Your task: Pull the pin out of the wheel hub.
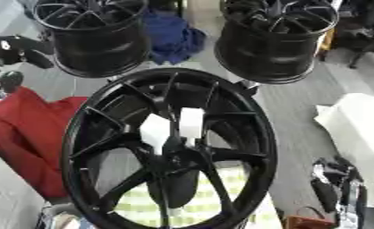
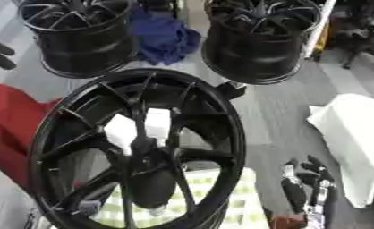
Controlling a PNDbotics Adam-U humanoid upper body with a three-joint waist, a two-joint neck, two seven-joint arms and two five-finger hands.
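A grey floor runs between the equipment in this workshop scene, with open bare floor to the right of the nearest wheel. At far left, a red cloth (image 1: pixel 22 134) lies draped beside the rim, close against its left edge. Three black wheels are counted. The large wheel hub (image 1: pixel 171 150) stands in the foreground, tilted toward the camera, its spokes meeting at the centre over a green-and-white checked cloth (image 1: pixel 198 201) visible through the gaps. Two white blocks (image 1: pixel 173 127) sit side by side just above the hub centre; which, if either, is the pin cannot be told. Behind, two more wheels rest on their sides: one at upper left (image 1: pixel 96 38), one at upper right (image 1: pixel 274 40), well apart, with a blue cloth (image 1: pixel 171 38) bunched between them. The front rim's top edge nearly meets both. At right, a white sheeted object (image 1: pixel 359 129) lies on the floor, clear of the wheel. At lower right, the robot's right hand (image 2: pixel 303 190) shows, dark fingers pointing up and relaxed, holding nothing. The left hand shows at the upper-left edge.
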